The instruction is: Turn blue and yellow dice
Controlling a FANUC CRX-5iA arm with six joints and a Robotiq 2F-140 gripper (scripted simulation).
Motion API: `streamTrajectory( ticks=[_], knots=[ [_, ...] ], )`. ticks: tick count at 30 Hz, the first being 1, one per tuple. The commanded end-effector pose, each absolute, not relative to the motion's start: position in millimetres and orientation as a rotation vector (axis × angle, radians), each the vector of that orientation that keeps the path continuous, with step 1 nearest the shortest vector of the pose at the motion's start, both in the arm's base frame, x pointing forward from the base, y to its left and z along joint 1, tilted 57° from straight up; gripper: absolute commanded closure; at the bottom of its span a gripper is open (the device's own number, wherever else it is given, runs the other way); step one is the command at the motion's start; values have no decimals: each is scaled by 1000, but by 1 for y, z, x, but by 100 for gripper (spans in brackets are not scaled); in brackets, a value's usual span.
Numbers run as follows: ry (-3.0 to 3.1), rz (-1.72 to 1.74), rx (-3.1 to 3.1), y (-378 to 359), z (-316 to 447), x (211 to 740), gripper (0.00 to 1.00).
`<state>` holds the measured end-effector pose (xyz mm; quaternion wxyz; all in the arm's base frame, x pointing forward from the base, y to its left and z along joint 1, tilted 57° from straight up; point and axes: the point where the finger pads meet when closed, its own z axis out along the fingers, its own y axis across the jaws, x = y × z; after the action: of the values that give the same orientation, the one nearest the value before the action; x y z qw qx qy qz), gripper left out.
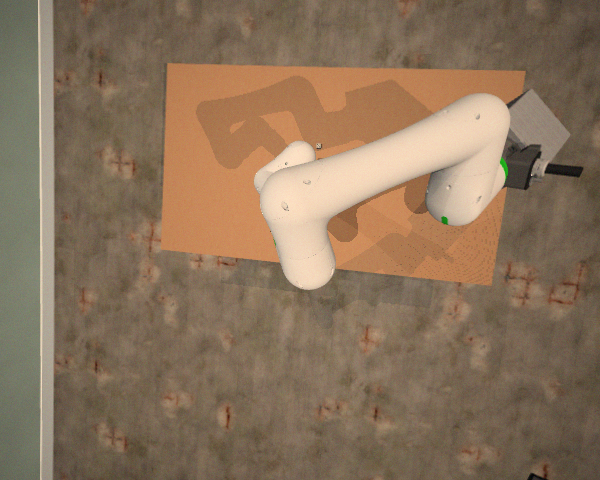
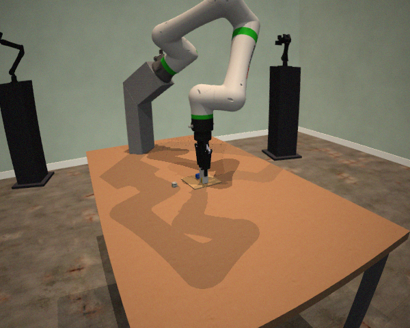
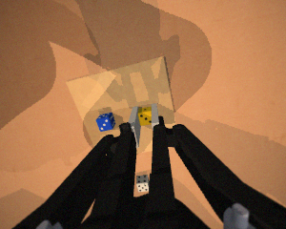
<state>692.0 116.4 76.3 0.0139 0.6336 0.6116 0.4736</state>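
The yellow die (image 3: 144,116) sits clamped between the narrow fingers of the hand (image 3: 144,125) on the mat (image 3: 92,88), presumably for turning, just beside the blue die (image 3: 105,122).

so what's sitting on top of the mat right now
On the mat: the blue die, free, and the yellow die, clamped between the gripper pads. The fingers cover the mat's near edge. The white die lies off it.

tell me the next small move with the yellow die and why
Probably lift the yellow die slightly off the mat and rotate it: the gripper is shut on it down at the mat, so turning it there would likely drag the mat or bump the blue die beside it.
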Motion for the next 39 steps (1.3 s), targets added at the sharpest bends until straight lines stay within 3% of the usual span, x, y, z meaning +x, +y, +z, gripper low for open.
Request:
streamTrajectory(
  ticks=[1,15,39],
  knots=[
    [1904,1475,1973,116,76,692,91],
    [1904,1475,1973,116,76,692,79],
    [1904,1475,1973,100,92,675,79]
  ],
)
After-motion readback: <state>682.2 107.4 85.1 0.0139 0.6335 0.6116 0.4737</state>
